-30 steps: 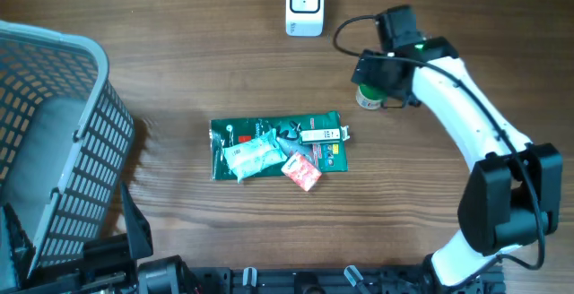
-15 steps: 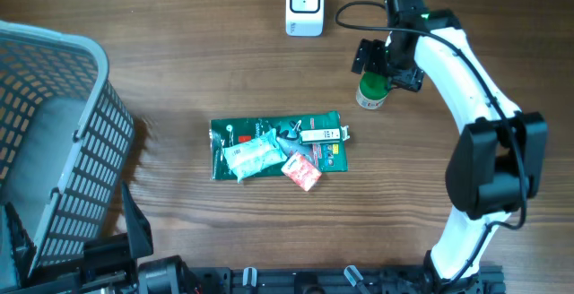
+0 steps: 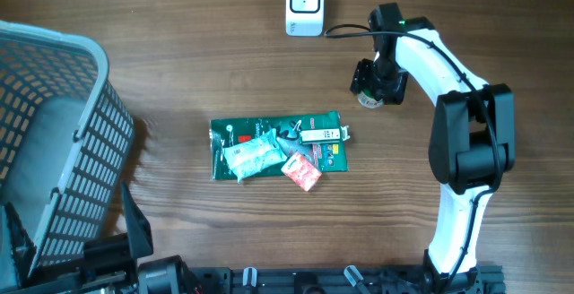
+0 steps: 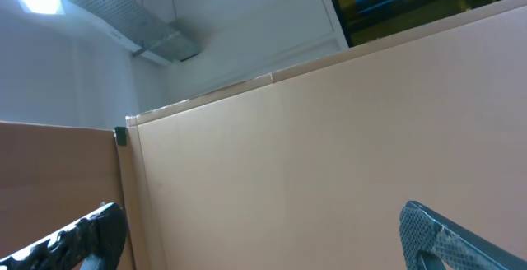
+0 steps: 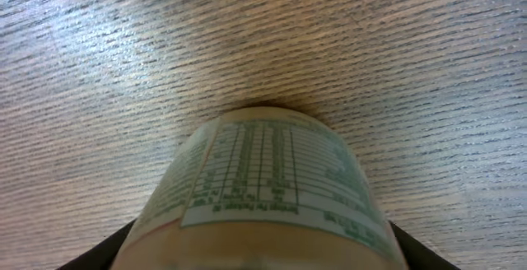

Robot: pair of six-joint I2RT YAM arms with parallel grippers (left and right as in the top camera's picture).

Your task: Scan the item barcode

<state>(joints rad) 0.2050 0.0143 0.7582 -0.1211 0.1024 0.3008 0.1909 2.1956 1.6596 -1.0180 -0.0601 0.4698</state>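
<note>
Item: a small labelled bottle (image 3: 367,102) on the bench (image 3: 179,61), far right. It seems to stand upright, long axis up and down.
Right gripper (image 3: 377,83): directly over the bottle, one finger on each side. Whether it is pressing the bottle or only flanking it cannot be told.
Left gripper (image 4: 259,237): released, fingers wide apart, holding nothing, tilted up toward a plain board wall.
Scanner (image 3: 304,5): white box at the far edge, left of the bottle and a little farther back, near but apart.
Nearer arm: the right, clearly.
Likely move: lift the bottle and carry it left and far, with its code facing the scanner.
Overhead view: shows the layout, but the gripper hides most of the bottle.
Right wrist view: shows the label's fine-print table close up, with no barcode on this side and no scanner in view.
</note>
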